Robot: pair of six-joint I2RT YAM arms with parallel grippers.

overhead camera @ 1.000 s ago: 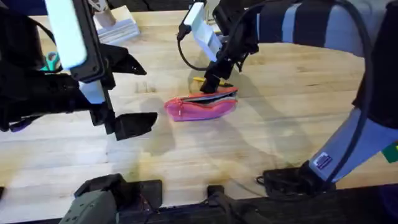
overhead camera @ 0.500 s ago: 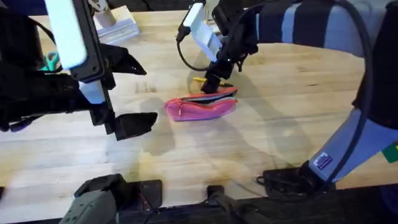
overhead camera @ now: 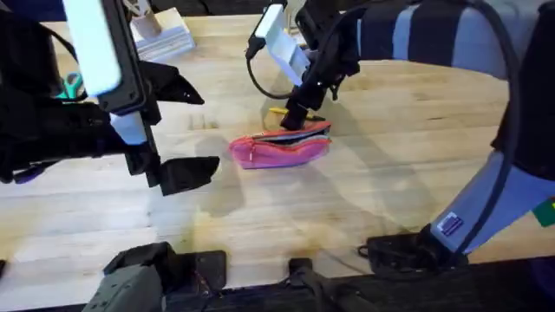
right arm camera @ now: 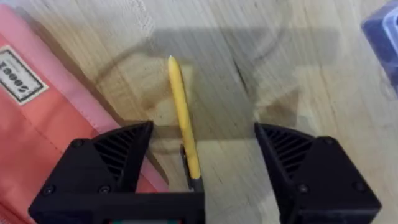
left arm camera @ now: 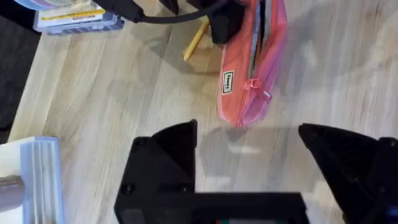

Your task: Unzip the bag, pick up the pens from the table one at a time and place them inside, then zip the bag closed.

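**Right fingers straddle pen beside pouch; scene static**

Nothing has shifted since the earlier frames: both arms, the bag and the pen sit where they were.

The bag (overhead camera: 281, 146) is a pink, flat pouch lying on the surface (overhead camera: 390, 173), its zipper edge gaping as a dark slit. The left wrist view adds a small white label and a pink zip pull near one end of the bag (left arm camera: 252, 62).

The pen (right arm camera: 183, 124) is slim and yellow, lying flat on the wood just beside the bag's zipper edge, on the side away from the arm bases. From overhead a short yellow end is visible on one side of the right gripper's finger and a dark end on the other.

The right wrist view shows the right fingers spread apart, one on each side of the pen, not touching it. The left gripper (overhead camera: 178, 130) hangs well apart from the bag, fingers wide open and holding nothing.
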